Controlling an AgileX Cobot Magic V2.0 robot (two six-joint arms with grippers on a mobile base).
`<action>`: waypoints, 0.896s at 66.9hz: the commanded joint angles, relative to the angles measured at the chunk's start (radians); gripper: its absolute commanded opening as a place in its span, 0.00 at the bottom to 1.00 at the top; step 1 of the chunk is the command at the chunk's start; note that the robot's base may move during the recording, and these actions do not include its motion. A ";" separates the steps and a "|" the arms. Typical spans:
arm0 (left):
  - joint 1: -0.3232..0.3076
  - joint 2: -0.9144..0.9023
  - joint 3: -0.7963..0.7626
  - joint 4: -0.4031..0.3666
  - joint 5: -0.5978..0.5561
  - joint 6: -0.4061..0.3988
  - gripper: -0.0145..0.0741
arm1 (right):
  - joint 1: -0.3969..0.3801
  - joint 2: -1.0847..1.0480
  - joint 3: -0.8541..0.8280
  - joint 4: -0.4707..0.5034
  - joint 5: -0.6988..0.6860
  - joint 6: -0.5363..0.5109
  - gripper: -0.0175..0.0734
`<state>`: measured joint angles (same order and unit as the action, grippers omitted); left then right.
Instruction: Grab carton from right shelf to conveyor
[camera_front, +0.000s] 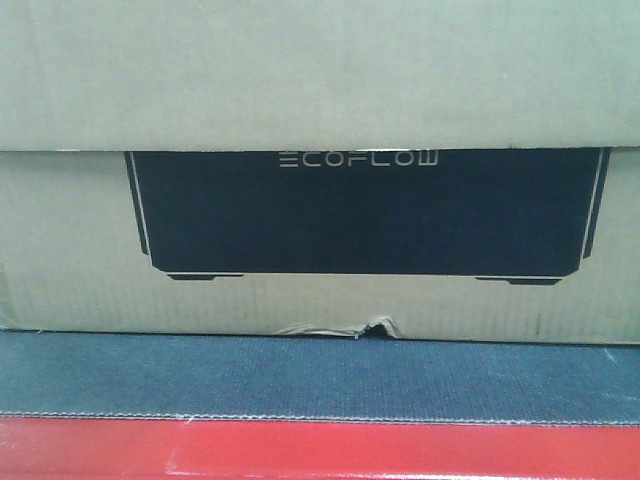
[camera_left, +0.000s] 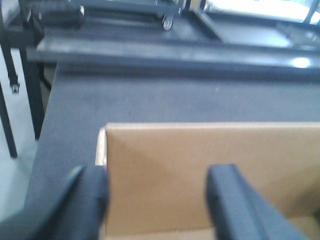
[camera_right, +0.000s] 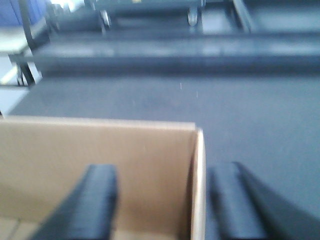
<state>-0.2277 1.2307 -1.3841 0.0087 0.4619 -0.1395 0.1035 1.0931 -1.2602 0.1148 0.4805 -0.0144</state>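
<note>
**Carton sits on the conveyor, both grippers at its top corners**

The carton (camera_front: 320, 215) rests on the conveyor (camera_front: 320, 375), its torn bottom edge touching the grey belt just behind the red frame (camera_front: 320, 448).

The left gripper (camera_left: 157, 200) has its fingers spread, one finger (camera_left: 90, 200) at the carton's left wall and the other over its top.

The right gripper (camera_right: 160, 205) is likewise spread, straddling the carton's right wall. Whether either presses the cardboard I cannot tell.
</note>
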 joint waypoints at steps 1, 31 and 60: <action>-0.006 -0.028 -0.032 0.006 0.023 0.001 0.33 | 0.001 -0.030 -0.026 -0.006 -0.015 -0.003 0.32; -0.004 -0.176 0.065 0.002 0.083 0.003 0.16 | 0.001 -0.171 0.040 -0.010 0.089 -0.007 0.12; -0.004 -0.556 0.615 -0.028 -0.218 0.001 0.16 | 0.001 -0.563 0.551 -0.010 -0.179 -0.016 0.12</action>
<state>-0.2277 0.7356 -0.8351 -0.0103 0.3248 -0.1395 0.1035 0.6042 -0.7849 0.1148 0.3742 -0.0183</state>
